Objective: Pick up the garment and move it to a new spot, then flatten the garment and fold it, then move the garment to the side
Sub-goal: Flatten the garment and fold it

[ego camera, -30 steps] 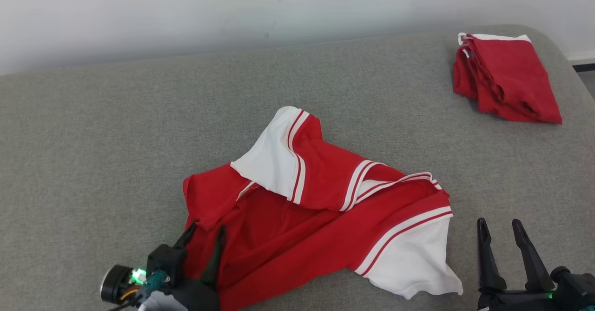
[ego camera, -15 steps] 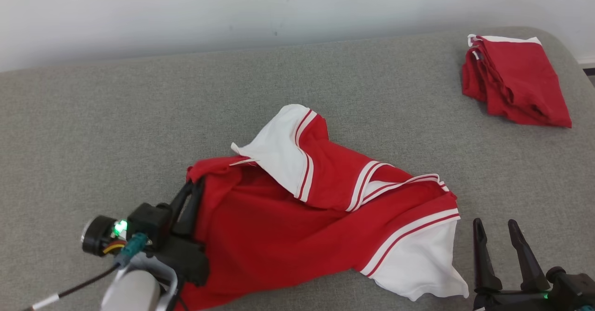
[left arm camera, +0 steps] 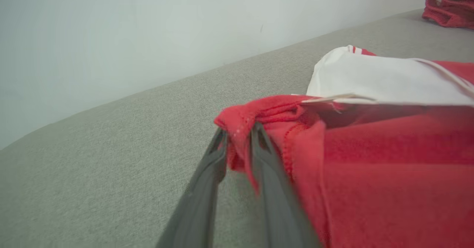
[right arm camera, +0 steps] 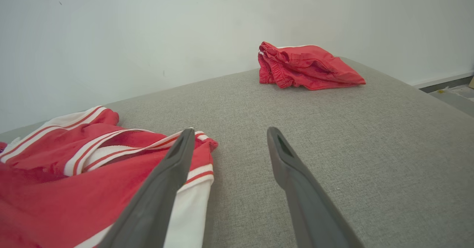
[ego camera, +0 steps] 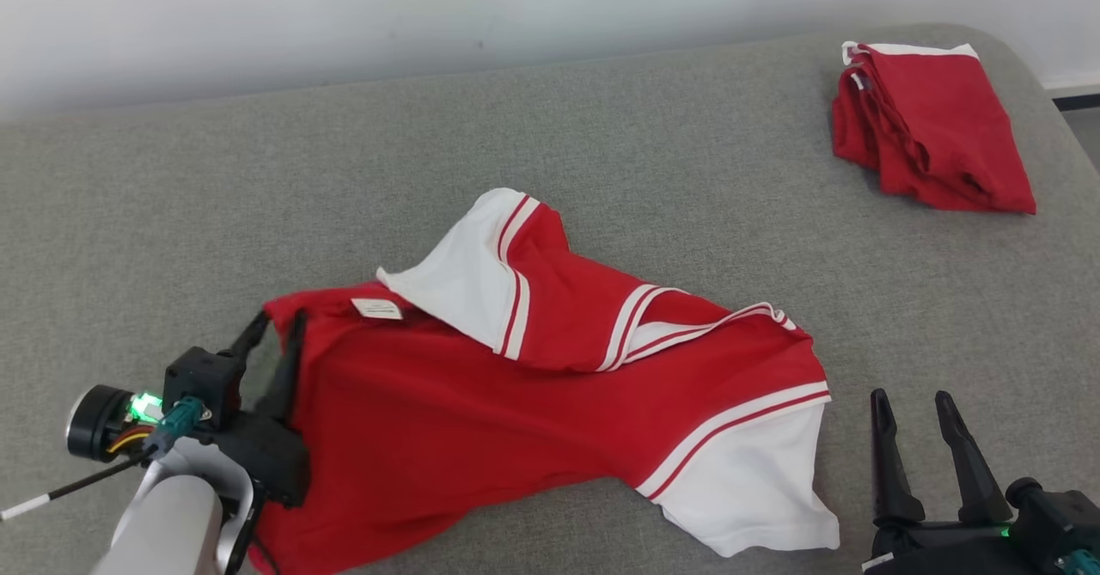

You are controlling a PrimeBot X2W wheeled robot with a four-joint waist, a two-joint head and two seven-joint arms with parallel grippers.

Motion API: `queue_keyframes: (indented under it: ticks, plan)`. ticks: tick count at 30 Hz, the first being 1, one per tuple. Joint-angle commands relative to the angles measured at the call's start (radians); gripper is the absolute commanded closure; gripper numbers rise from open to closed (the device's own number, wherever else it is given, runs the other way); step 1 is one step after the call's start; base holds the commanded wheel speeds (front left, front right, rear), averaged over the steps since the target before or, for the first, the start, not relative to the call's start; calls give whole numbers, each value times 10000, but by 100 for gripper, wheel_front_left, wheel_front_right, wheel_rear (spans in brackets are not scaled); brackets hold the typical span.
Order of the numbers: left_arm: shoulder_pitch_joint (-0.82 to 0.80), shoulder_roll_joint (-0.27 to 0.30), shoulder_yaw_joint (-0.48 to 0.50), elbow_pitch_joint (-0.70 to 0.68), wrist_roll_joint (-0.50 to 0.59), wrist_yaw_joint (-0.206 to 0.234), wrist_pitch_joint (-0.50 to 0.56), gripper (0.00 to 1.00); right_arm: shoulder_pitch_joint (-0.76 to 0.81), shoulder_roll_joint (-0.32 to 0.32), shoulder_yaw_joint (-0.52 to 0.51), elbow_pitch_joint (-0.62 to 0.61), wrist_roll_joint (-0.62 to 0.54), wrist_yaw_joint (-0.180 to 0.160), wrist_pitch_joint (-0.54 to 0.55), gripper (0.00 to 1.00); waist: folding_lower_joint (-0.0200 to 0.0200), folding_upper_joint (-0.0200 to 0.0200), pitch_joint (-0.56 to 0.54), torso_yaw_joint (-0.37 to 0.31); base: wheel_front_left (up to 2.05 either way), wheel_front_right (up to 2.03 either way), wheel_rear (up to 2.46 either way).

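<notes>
Red-and-white garment [ego camera: 533,386] sprawls mid-frame on grey upholstery [ego camera: 258,197], its left corner pinched in the closed left pincer [ego camera: 280,317]; the right pincer [ego camera: 909,396], spread wide and empty, sits lower right, beside the garment's white hem.

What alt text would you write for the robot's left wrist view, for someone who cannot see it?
The left gripper pinches a bunched red edge of a red-and-white garment lying on a grey cushioned surface. A second red garment lies folded at the far end, by a pale wall.
</notes>
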Motion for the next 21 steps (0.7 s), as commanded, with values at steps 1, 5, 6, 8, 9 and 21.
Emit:
queue_keyframes:
  ticks: [1,5,6,8,9,21]
  plan:
    - [91,-106,45,92,49,93,-61,0,55,25,-67,14,21,-21,-5,0,-1,-1,-93,75,0,0,0]
    - [777,-375,462,-546,-25,313,-51,0,250,-8,-147,53,-7,-21,-5,0,-1,-1,-444,362,0,0,0]
    - [950,-444,582,-777,-55,362,-51,0,286,-18,-155,51,-3,-21,-5,0,-1,-1,-527,423,0,0,0]
    - [1358,-593,819,-1358,-28,459,-52,0,374,-27,-167,45,13,-21,-4,0,-1,-1,-712,567,0,0,0]
    - [1598,-672,997,-1722,-9,552,-54,0,430,-25,-161,35,12,-21,-4,0,-1,-1,-797,638,0,0,0]
    - [4106,-1403,2346,-4779,601,982,-55,0,913,-80,-261,-86,-4,-21,-4,0,-1,-1,-1699,1417,0,0,0]
